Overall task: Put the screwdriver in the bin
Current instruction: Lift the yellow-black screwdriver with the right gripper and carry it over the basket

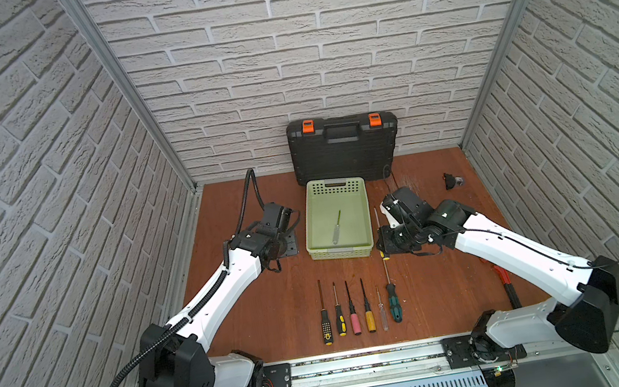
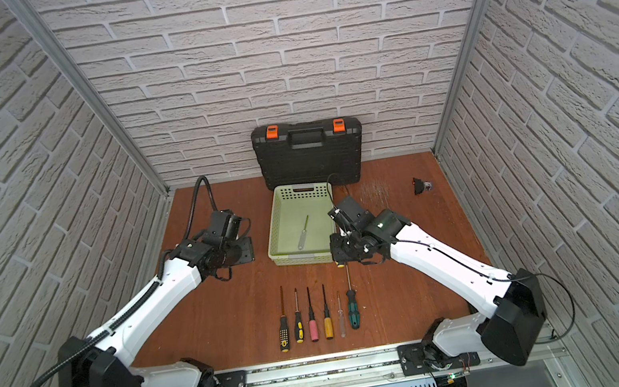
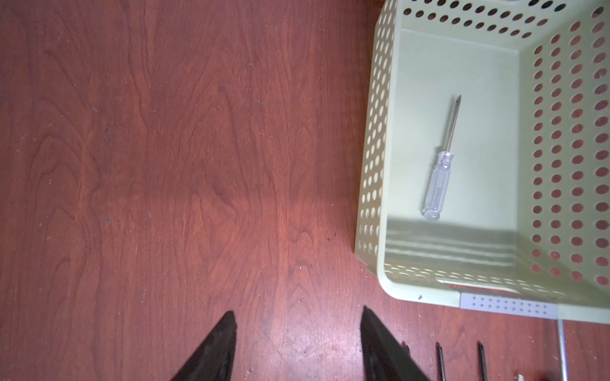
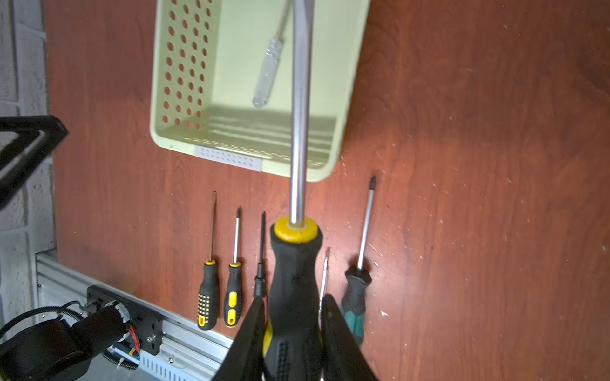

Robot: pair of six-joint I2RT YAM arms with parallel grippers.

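My right gripper (image 4: 294,298) is shut on the black-and-yellow handle of a long screwdriver (image 4: 293,264). Its steel shaft (image 1: 377,217) points toward the back wall, beside the bin's right wall near its front right corner. In both top views this gripper (image 2: 339,248) hovers at that corner. The bin (image 1: 322,257) (image 2: 302,262) is pale green with perforated walls (image 3: 373,165) (image 4: 185,66). A clear-handled screwdriver (image 1: 336,229) (image 3: 437,184) lies on its floor. Left of the bin, my left gripper (image 3: 297,316) hangs open over bare wood, holding nothing.
Several screwdrivers (image 1: 353,309) (image 4: 221,290) lie in a row in front of the bin. A black toolcase (image 1: 344,147) with orange latches leans on the back wall. A small black part (image 1: 451,180) and a red-handled tool (image 1: 504,281) lie at the right.
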